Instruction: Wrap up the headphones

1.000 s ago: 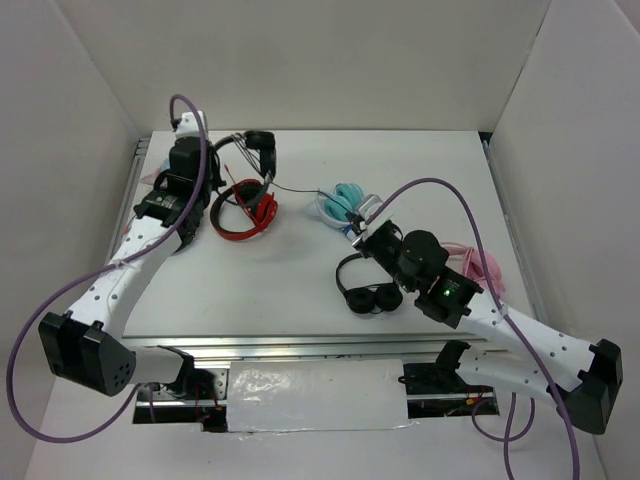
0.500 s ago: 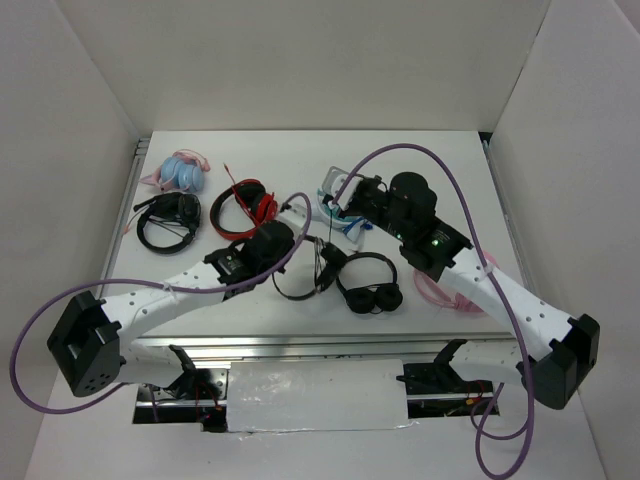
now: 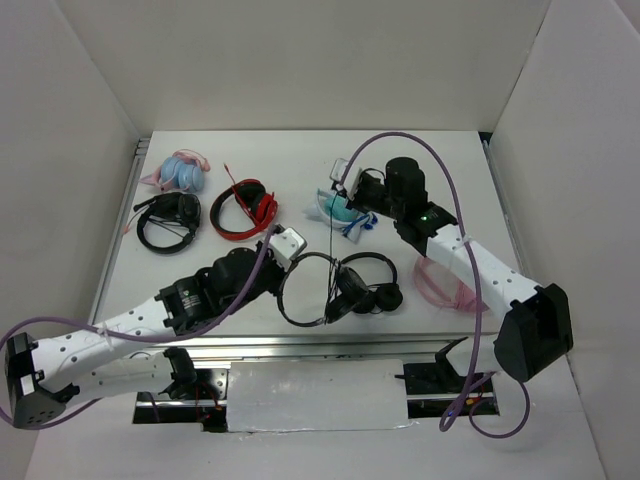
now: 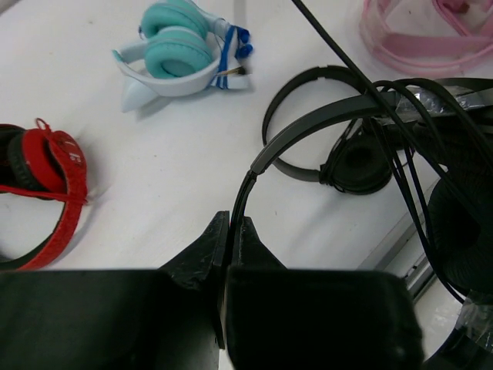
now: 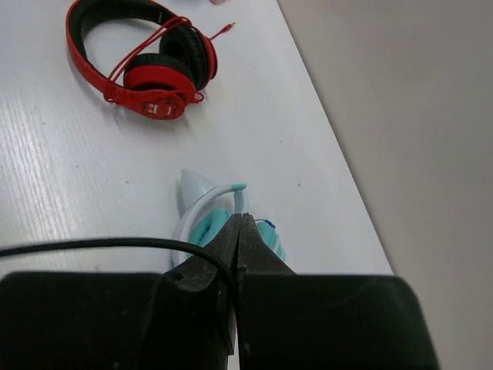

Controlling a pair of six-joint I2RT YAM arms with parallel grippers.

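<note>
The headphones point(image 3: 300, 262) are black with a slim headband, near the table's front middle. My left gripper point(image 3: 284, 268) is shut on the headband point(image 4: 254, 166), seen edge-on between its jaws in the left wrist view. Several turns of the thin black cable point(image 4: 400, 131) cross the band near an earcup point(image 4: 462, 231). The cable point(image 3: 327, 285) runs up to my right gripper point(image 3: 345, 198), which is shut on it point(image 5: 115, 245) above the teal pair.
A black pair point(image 3: 380, 296) with its cable wrapped round it lies right beside the held one. Teal headphones point(image 3: 338, 210) lie under my right gripper. Red headphones point(image 3: 245, 208), a black mic headset point(image 3: 168, 220) and a blue-pink pair point(image 3: 180, 170) sit back left. Pink headphones point(image 3: 445, 282) lie at right.
My left arm has swung from the back left to the front middle, now holding the headband. My right gripper has moved back over the teal pair with the cable.
</note>
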